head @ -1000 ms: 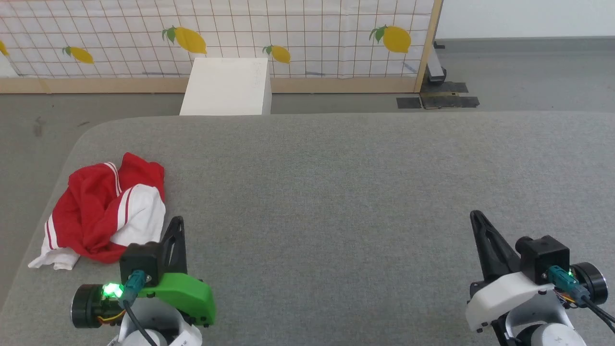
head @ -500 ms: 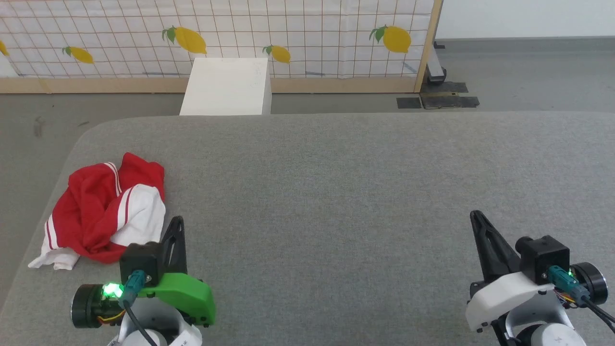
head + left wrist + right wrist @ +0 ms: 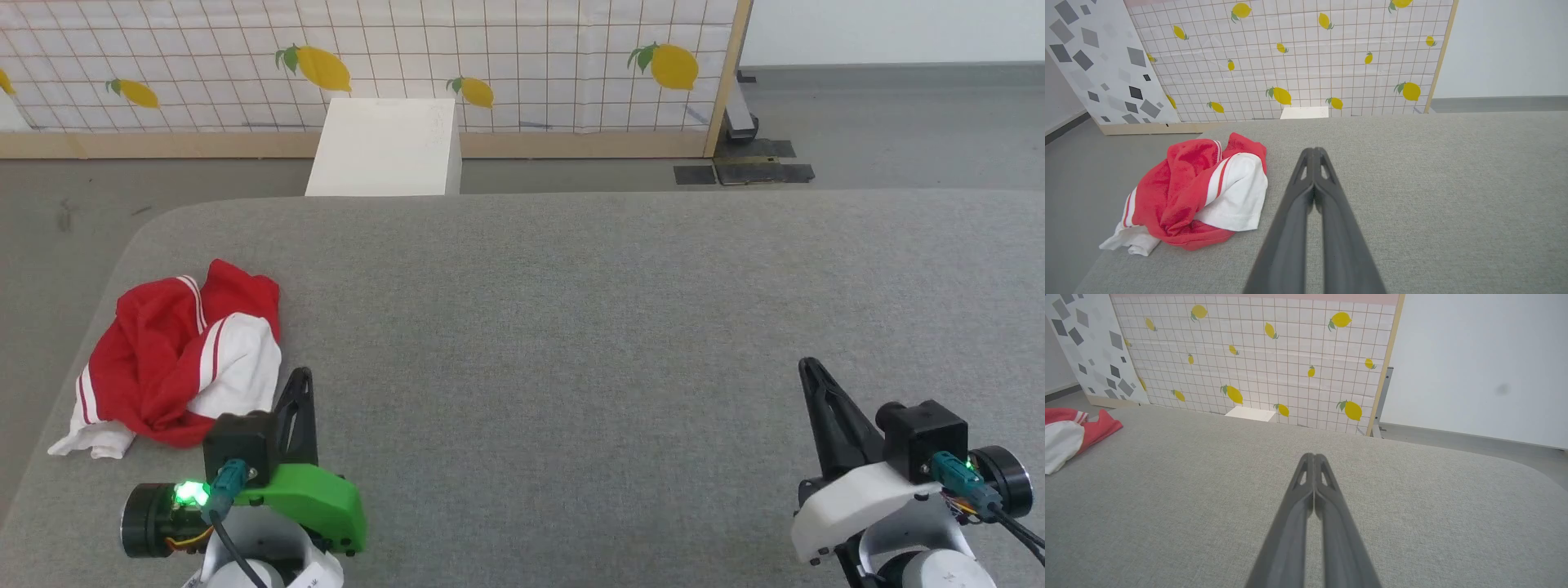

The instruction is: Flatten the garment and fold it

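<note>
Grey fabric-covered surface (image 3: 571, 327), broad, round-cornered, before a lemon-print grid backdrop (image 3: 531, 65). 1 soft red jersey garment (image 3: 163, 359) with white stripe-trimmed sleeves: crumpled at the surface's left edge, near the left gripper (image 3: 303, 377). Judged light, limp, unlikely to slip (pinch an exposed white sleeve hem or red edge). 2 dark-fingered grippers, left and right gripper (image 3: 808, 365): both closed, empty, right well apart from it.

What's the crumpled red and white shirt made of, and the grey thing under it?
The crumpled red-and-white shirt looks like soft matte cloth: it bunches in loose folds. The grey surface seems woven fabric, maybe padded: fine speckled weave, rounded corner.
</note>
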`<state>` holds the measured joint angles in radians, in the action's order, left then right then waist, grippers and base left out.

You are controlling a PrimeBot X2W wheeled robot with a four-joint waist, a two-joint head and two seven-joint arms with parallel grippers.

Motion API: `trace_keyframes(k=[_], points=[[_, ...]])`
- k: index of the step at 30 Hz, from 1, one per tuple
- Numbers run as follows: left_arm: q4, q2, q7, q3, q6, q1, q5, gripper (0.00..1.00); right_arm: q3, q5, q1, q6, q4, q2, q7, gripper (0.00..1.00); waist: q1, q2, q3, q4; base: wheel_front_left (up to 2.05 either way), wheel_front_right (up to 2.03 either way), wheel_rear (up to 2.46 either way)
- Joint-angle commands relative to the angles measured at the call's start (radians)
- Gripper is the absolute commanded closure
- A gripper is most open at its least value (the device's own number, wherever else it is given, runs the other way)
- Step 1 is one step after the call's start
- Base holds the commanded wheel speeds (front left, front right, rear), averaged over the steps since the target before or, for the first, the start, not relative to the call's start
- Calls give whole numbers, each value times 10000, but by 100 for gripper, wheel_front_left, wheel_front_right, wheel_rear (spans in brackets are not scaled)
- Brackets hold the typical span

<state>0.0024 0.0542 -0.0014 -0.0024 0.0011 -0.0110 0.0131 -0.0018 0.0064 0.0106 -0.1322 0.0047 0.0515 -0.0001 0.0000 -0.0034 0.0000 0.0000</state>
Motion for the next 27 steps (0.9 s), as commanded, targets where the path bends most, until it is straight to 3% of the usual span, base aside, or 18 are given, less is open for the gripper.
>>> trace_keyframes(k=[1, 19, 20, 27], points=[[-24, -40, 14, 24, -11, 110, -131, 100, 18, -64, -106, 15, -47, -13, 1, 100, 0, 34, 0, 0, 0, 0, 0], [-24, -40, 14, 24, -11, 110, -131, 100, 18, -64, -106, 15, -47, -13, 1, 100, 0, 34, 0, 0, 0, 0, 0], [2, 0, -2, -7, 0, 0, 7, 0, -2, 4, 2, 0, 2, 0, -2, 0, 0, 0, 0, 0, 0, 0, 0], [63, 1, -69, -84, 5, -7, 87, 0, -1, 48, 16, 0, 50, 2, -69, 0, 0, 1, 2, 0, 0, 0, 0]])
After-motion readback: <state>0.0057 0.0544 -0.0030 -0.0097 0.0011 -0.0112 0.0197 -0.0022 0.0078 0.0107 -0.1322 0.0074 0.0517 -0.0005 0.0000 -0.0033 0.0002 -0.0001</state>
